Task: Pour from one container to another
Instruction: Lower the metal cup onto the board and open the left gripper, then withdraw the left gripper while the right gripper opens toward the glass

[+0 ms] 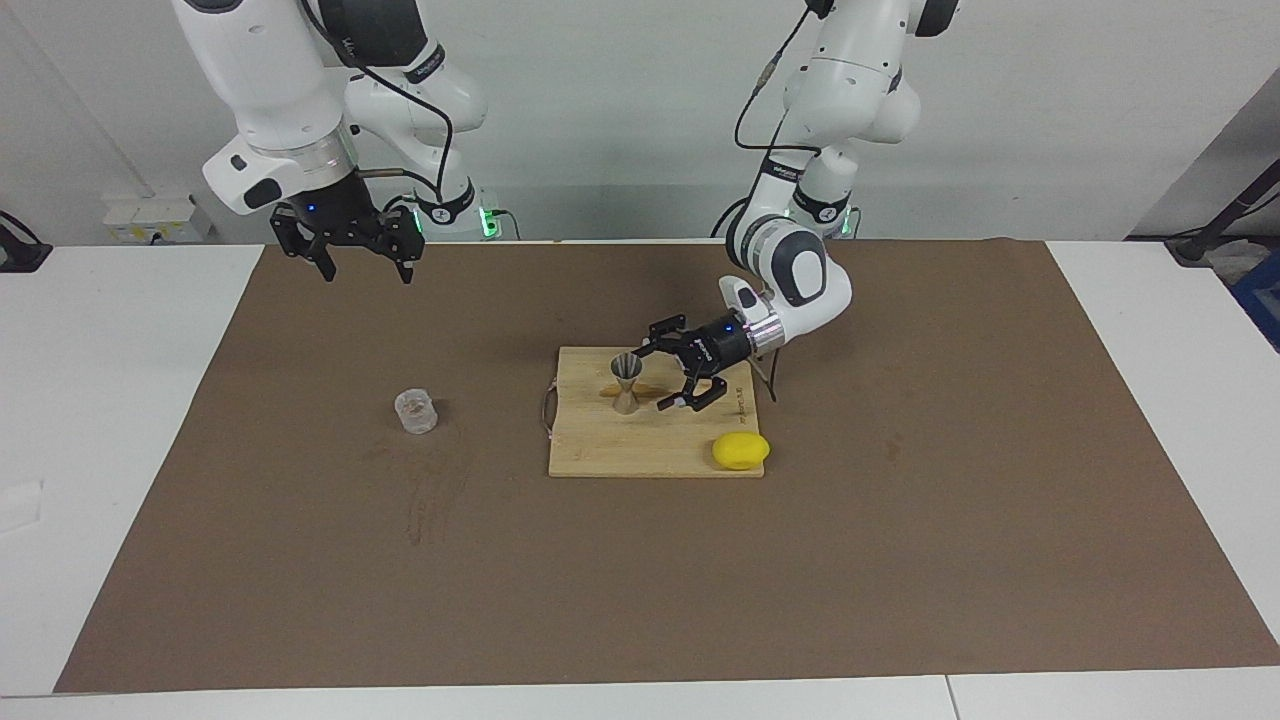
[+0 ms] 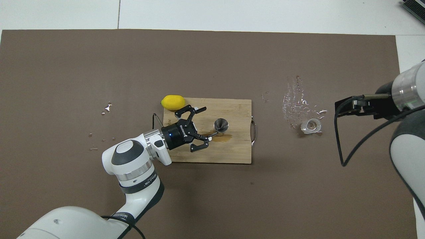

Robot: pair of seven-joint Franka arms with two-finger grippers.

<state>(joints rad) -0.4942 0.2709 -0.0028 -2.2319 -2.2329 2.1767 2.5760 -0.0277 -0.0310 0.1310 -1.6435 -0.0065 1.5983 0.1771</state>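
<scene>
The metal jigger (image 1: pixel 626 385) (image 2: pixel 221 125) stands upright and free on the wooden cutting board (image 1: pixel 650 452) (image 2: pixel 232 153). My left gripper (image 1: pixel 657 378) (image 2: pixel 206 122) lies level just above the board beside the jigger, toward the left arm's end. It is open and holds nothing, with one fingertip close to the jigger's rim. The clear glass tumbler (image 1: pixel 416 411) (image 2: pixel 311 126) sits on the brown mat toward the right arm's end. My right gripper (image 1: pixel 364 266) hangs open and empty high over the mat, well apart from the glass.
A yellow lemon (image 1: pixel 741 450) (image 2: pixel 172 102) rests against the board's corner farthest from the robots. A brown wet stain (image 2: pixel 220 138) marks the board next to the jigger. Spilled droplets (image 2: pixel 295 103) glisten on the mat around the glass.
</scene>
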